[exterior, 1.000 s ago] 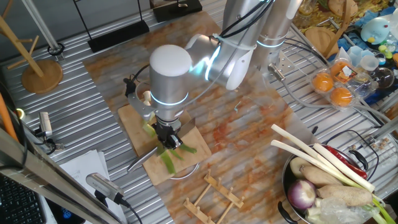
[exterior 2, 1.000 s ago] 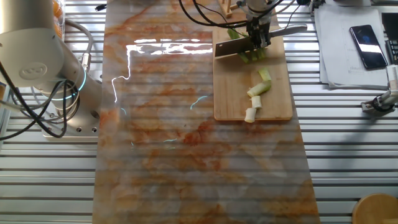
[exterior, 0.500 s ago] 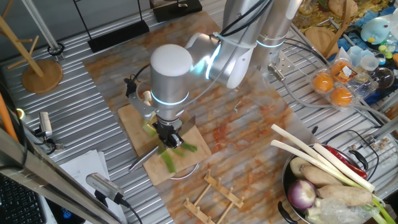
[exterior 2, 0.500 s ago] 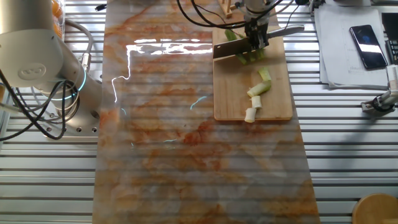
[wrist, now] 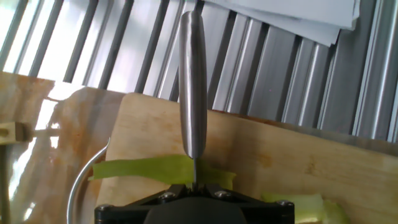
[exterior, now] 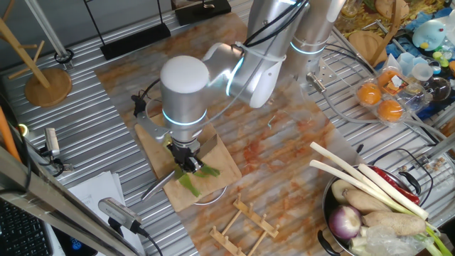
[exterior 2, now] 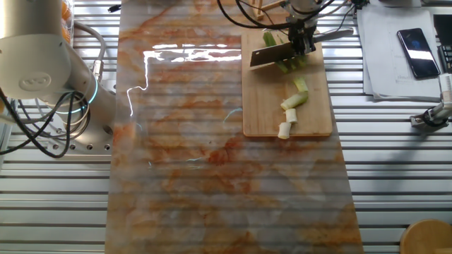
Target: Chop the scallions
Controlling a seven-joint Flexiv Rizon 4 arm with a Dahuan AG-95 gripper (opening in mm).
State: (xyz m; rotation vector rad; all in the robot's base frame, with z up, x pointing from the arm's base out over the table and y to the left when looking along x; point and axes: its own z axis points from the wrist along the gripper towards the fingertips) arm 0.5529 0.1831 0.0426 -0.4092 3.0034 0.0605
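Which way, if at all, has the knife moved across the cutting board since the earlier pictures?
Yes. In the other fixed view the knife has shifted right along the cutting board, away from its left edge.

The scallions (exterior 2: 285, 63) lie on the far end of the wooden cutting board (exterior 2: 311, 113), their green leaves flat and splayed under the knife blade (exterior 2: 272, 56). Several short cut bits (exterior 2: 291, 106), pale white to light green, lie loosely grouped nearer the middle of the board, apart from the uncut stalk. In the hand view a flat green leaf (wrist: 149, 169) runs crosswise beneath the knife.
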